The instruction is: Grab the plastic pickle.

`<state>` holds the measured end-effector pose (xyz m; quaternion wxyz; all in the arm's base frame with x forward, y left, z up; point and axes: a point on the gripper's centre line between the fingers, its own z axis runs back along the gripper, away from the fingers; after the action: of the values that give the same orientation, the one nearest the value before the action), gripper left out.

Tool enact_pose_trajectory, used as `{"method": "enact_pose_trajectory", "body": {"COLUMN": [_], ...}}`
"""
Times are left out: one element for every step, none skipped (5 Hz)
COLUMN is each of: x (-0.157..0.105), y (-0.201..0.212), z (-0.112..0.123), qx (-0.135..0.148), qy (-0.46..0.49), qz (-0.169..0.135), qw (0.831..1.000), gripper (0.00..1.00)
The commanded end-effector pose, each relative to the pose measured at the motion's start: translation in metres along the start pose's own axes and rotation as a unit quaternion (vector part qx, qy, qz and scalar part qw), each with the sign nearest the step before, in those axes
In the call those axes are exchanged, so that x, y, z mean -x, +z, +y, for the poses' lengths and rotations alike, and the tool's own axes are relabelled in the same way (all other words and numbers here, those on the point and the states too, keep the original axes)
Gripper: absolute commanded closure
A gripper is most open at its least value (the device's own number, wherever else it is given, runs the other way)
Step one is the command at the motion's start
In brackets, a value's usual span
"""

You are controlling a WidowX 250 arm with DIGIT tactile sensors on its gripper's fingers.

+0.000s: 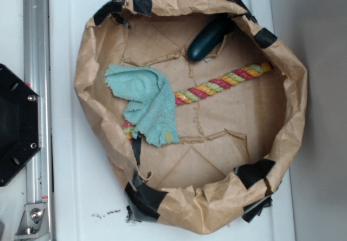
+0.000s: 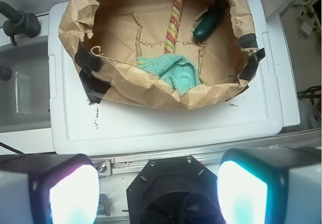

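The plastic pickle [image 1: 205, 41] is a dark teal-green glossy oblong lying inside a brown paper bowl [image 1: 92, 73], against its top wall. In the wrist view the pickle [image 2: 208, 24] lies at the upper right of the bowl [image 2: 70, 22]. My gripper [image 2: 158, 194] is open and empty, with its two bright pads [image 2: 75, 196] wide apart. It hangs over the black robot base [image 2: 166, 183], well short of the bowl. The gripper does not show in the exterior view.
A red-yellow-green twisted rope [image 1: 225, 82] crosses the bowl's floor, partly under a light teal cloth [image 1: 145, 97]. The bowl stands on a white tray-like surface [image 1: 68, 143]. A metal rail [image 1: 37, 62] and the black base [image 1: 16, 124] are at the left.
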<state>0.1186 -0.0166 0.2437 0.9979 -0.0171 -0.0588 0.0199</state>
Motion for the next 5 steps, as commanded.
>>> {"method": "enact_pose_trajectory", "body": {"x": [0.0,-0.048,-0.087,-0.114,-0.129], "y": [0.0,-0.025,-0.053,-0.081,-0.11], "z": [0.0,0.02,0.029,0.038,0.049], "qx": [0.0,0.008,-0.023,-0.07,-0.095], "qy": [0.0,0.076,0.166,0.254,0.343], "qz": [0.0,-0.034,-0.063,-0.112,-0.116], "qw": [1.0,0.997,0.984,0.958,0.927], "gripper": [0.0,0.0,0.0,0.0,0.0]}}
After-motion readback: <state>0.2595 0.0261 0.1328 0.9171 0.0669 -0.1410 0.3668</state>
